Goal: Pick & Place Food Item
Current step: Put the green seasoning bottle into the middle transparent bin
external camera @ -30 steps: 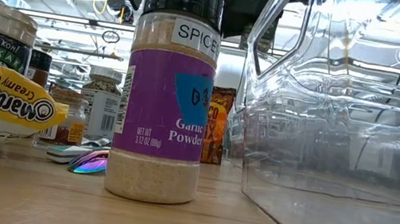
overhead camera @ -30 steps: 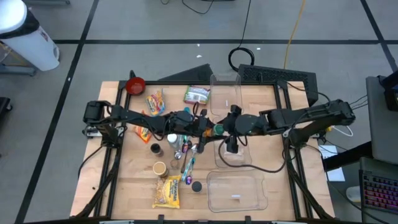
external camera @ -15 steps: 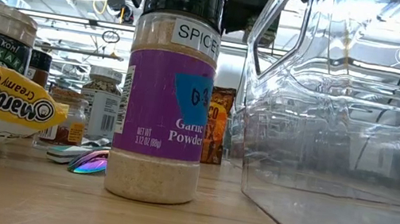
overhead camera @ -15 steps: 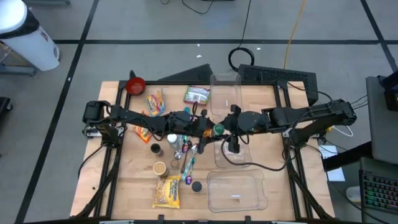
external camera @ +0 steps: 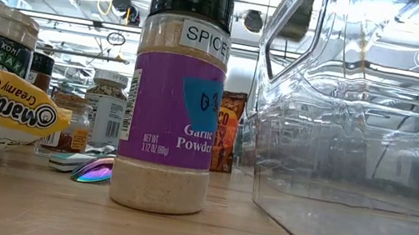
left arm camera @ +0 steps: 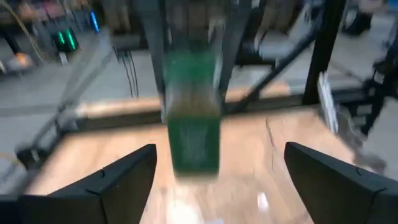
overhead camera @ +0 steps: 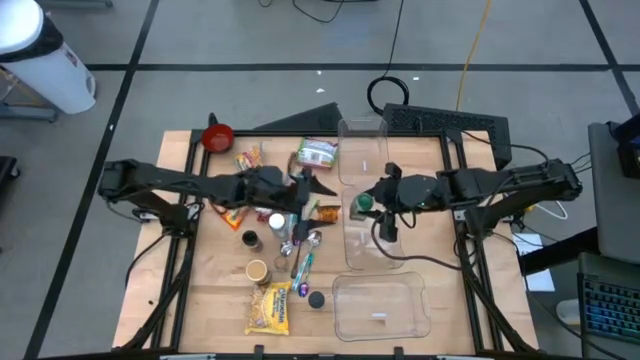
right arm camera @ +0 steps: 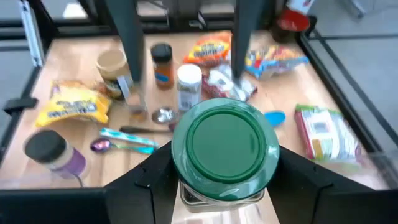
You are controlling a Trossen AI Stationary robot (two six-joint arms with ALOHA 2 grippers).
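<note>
A jar with a green lid (right arm camera: 225,144) is held in my right gripper (overhead camera: 366,204), above the table's middle at the left wall of a tall clear bin (overhead camera: 372,150). It also shows in the left wrist view (left arm camera: 194,127), blurred, some way ahead of my left gripper. My left gripper (overhead camera: 316,196) is open and empty, left of the jar, over the scattered food items; its fingers stand wide apart in the left wrist view (left arm camera: 217,180). My right gripper pinches the jar between its two fingers (right arm camera: 144,186), one on each side of the jar just under the green lid's rim (right arm camera: 181,163). The lid faces back toward the wrist. The jar is lifted clear of the table.
On the table's left half lie a red bowl (overhead camera: 217,136), a colourful bag (overhead camera: 250,165), a green packet (overhead camera: 317,153), small jars, spoons and a yellow bag (overhead camera: 270,307). A garlic powder jar (external camera: 175,95) stands near the front. A low clear bin (overhead camera: 380,305) sits front right.
My left gripper has drawn back from the jar toward the table's left edge, leaving the jar in my right gripper. My right gripper has moved a little toward the table's right edge with the jar, which stays lifted.
</note>
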